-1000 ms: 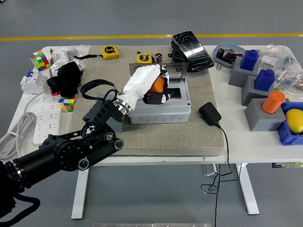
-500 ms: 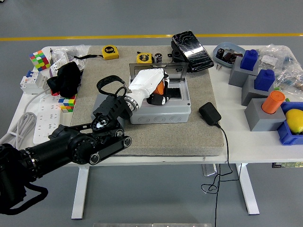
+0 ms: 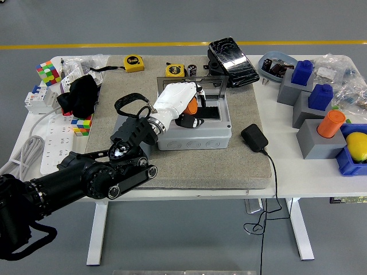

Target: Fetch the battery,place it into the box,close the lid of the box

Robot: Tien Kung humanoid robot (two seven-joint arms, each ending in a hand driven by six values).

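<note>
Cluttered desk: left hand, fingers grasping the orange battery over the open box; releasing off-centre risks jamming.

At twelve o'clock I see a black pouch, with two yellow tape measures to its left. A black power adapter sits on the mat at three o'clock. Far right: grey blocks holding blue and orange pieces, plus a lemon. At nine o'clock lie a white power strip, colourful cubes and black cloth.
</note>
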